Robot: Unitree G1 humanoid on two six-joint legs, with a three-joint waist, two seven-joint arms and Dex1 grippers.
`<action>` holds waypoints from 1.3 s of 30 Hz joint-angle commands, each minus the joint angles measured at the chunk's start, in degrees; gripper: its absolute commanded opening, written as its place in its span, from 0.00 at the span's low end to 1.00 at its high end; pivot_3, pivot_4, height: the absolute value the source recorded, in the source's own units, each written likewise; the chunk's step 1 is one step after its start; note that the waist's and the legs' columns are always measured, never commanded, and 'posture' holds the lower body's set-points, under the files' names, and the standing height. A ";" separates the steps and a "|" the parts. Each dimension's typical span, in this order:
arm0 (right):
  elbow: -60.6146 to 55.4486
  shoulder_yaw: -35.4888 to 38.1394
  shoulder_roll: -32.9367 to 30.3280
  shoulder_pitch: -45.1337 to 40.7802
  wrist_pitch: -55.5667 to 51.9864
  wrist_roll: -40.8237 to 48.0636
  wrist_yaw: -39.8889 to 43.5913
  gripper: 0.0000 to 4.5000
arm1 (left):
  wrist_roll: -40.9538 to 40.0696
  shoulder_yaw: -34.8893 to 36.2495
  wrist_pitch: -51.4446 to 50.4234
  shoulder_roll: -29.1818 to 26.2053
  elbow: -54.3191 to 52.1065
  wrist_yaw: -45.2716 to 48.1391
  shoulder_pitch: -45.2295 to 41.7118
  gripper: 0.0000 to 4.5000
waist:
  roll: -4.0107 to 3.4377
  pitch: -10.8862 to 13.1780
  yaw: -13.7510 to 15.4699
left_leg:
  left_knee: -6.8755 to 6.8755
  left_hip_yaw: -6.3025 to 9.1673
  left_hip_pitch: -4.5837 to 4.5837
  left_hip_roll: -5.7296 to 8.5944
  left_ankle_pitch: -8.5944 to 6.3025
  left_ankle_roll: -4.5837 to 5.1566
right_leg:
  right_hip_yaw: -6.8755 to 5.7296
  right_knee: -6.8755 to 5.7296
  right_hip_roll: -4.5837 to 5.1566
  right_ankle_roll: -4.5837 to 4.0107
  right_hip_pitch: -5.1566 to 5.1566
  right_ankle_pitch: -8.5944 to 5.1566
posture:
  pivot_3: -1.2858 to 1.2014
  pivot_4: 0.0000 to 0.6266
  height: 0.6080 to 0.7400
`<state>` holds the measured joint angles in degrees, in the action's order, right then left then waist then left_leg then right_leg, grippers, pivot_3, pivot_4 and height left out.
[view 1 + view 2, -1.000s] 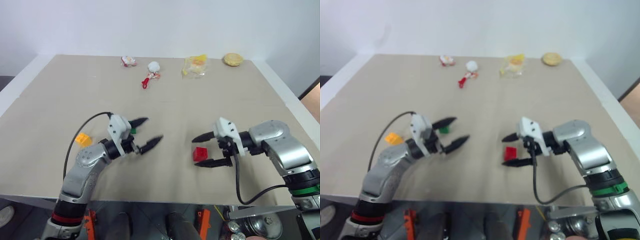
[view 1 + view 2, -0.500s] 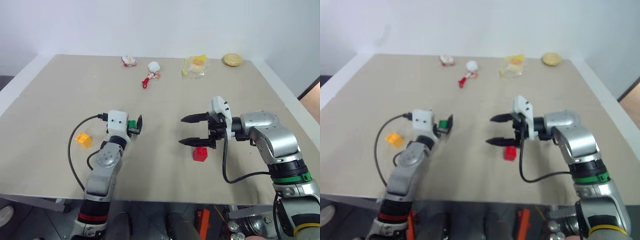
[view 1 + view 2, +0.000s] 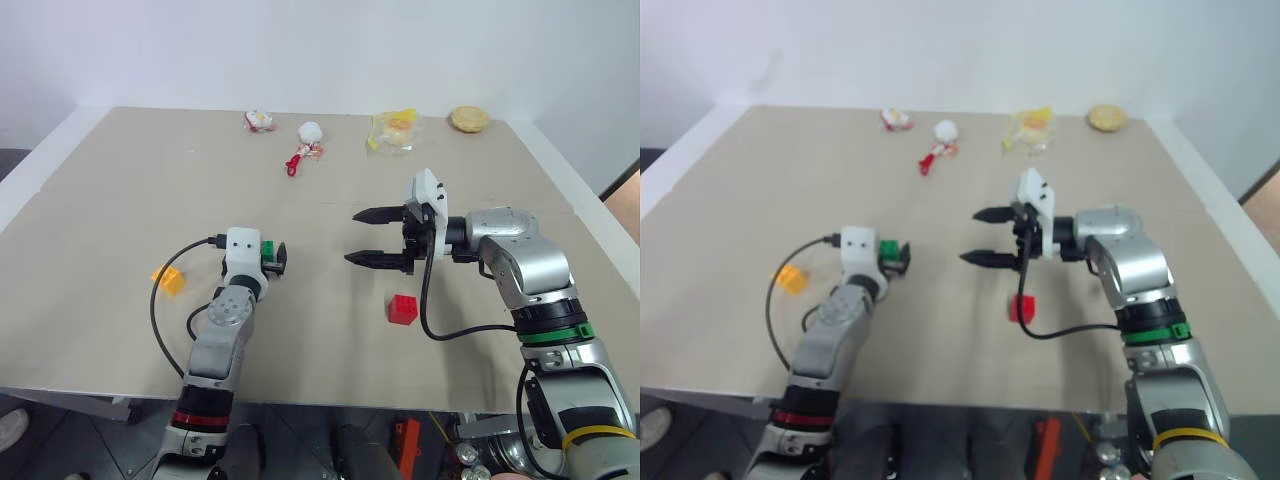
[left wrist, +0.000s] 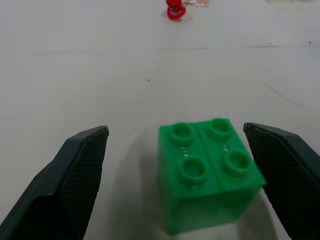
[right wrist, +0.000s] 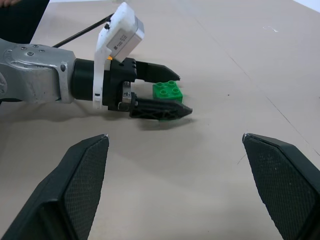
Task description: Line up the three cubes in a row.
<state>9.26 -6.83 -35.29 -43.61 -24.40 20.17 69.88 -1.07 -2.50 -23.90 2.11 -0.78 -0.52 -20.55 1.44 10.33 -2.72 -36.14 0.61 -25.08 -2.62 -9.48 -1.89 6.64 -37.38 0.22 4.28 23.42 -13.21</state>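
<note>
Nearest the front edge of the counter is the red cube, sitting by itself on the right side with nothing touching it. A bit further in on the far left there's the yellow cube, also on its own and well apart from the other two.

Next up is the left claw, down low at the counter and pointing away from the robot. It's spread wide and the green cube sits right between its fingers, studs up, closer to one finger than the other. Can't tell if that finger is actually touching it, but it's clearly not squeezed, so released and not gripping anything.

The right claw hangs above the counter just past the red cube, turned sideways so it points toward the left arm. Fingers are wide apart with nothing in them. From its wrist cam you look straight across at the left claw bracketing the green cube.

So the cubes are strung loosely across the counter, yellow left, green in the middle, red right, not neatly in a row.

Way at the back edge there's a little bunch of snacks and toys: a red-and-white wrapper, a white ball thing with a red toy beside it, a yellow packet and a round biscuit.
</note>
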 commanded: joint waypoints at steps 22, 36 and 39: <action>-14.98 6.34 -6.88 8.29 -3.27 7.48 4.13 1.00 | -14.03 -4.41 8.60 -13.56 -0.32 39.51 -3.89 0.31 | 0.00 0.00 0.16 | 0.21 0.08 -0.02 0.00 0.00 -0.05 | -0.12 0.03 0.02 -0.16 0.02 -0.17 | 0.52 0.24 1.00; -25.40 10.59 -14.33 19.27 -5.34 8.59 0.05 1.00 | -13.43 -15.24 21.51 -21.40 15.72 72.30 -12.04 0.31 | -0.02 0.00 0.01 | 0.30 0.09 0.04 -0.04 0.00 -0.06 | -0.19 0.06 0.04 -0.46 0.02 -0.36 | 0.52 0.24 1.00; -27.45 11.55 -14.82 20.98 -6.18 9.25 -1.33 1.00 | -11.96 -16.04 23.65 -19.31 19.29 72.54 -13.86 0.31 | -0.01 0.00 0.12 | 0.23 0.09 -0.02 0.01 -0.01 -0.06 | -0.19 0.07 0.10 -0.39 0.00 -0.36 | 0.52 0.24 1.00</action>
<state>-15.74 2.11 -48.99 -22.73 -30.21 28.01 69.41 -13.49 -18.24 -2.05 -17.70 17.81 71.61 -33.29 1.43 10.33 -2.60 -35.91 0.69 -25.11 -2.60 -9.49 -1.95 6.47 -37.31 0.32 3.90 23.43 -13.58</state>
